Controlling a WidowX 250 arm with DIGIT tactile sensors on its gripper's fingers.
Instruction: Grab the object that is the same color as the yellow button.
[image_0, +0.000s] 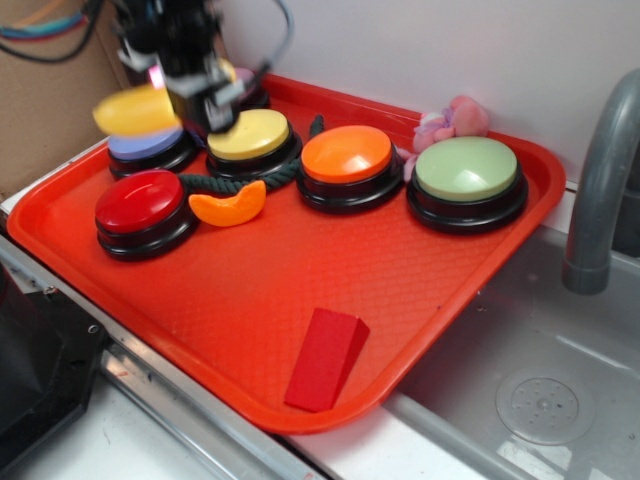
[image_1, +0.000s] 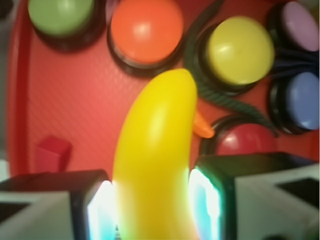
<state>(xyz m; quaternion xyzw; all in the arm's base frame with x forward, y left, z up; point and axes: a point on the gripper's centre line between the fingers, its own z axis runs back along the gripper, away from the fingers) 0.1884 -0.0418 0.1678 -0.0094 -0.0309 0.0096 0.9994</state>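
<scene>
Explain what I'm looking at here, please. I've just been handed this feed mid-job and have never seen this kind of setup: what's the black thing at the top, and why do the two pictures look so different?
The black thing is a small robot arm; its gripper ends in two fingers. The exterior picture comes from a camera beside the arm. The wrist picture comes from a camera on the arm, looking down past the fingers.

A red tray sits beside a sink. It holds push buttons, among them a yellow button, an orange one, a green one and a red one. Also there: an orange slice toy, a red wedge block and a dark rope.

The fingers are closed on a yellow toy banana, lifted above the tray.
</scene>
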